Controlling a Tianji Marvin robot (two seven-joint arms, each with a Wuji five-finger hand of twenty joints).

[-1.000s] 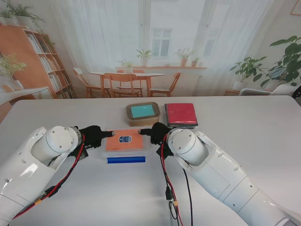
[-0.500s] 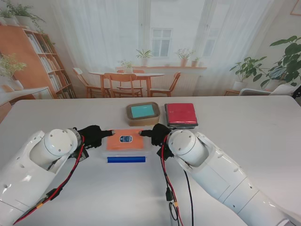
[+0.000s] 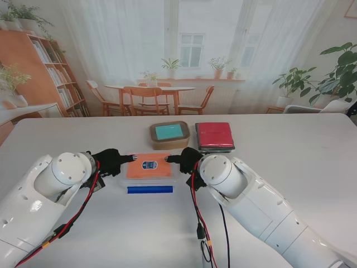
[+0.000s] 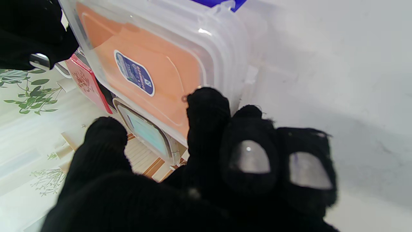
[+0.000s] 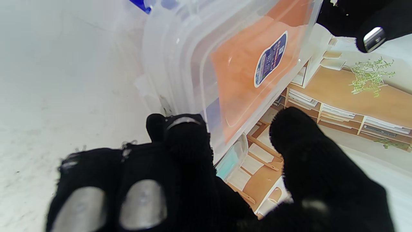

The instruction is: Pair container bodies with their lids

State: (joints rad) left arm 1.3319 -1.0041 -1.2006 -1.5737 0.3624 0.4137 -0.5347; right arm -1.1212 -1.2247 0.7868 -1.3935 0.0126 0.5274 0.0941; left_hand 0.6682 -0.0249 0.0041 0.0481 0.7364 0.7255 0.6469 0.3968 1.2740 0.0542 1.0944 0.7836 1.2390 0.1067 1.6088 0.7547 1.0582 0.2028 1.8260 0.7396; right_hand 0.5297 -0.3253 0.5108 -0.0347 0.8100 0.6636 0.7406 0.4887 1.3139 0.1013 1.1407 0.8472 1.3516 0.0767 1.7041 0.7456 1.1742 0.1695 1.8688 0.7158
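A clear plastic container (image 3: 146, 182) with an orange lid (image 3: 148, 166) and a blue clip (image 3: 149, 190) on its near side sits in front of me. My left hand (image 3: 111, 160) is at its left end and my right hand (image 3: 187, 159) at its right end. In the left wrist view the left hand (image 4: 225, 167) has a fingertip on the orange lid (image 4: 141, 64) at its rim, with the thumb apart. In the right wrist view the right hand (image 5: 209, 180) has a fingertip at the rim of the orange lid (image 5: 248, 64), with the thumb apart.
Farther from me stand a tan container with a teal lid (image 3: 169, 134) and, to its right, a red-lidded container (image 3: 215, 135). Cables hang from both forearms over the white table (image 3: 290, 151).
Both arms have shifted very slightly. The hands stay at the two ends of the orange-lidded container, which has barely moved.
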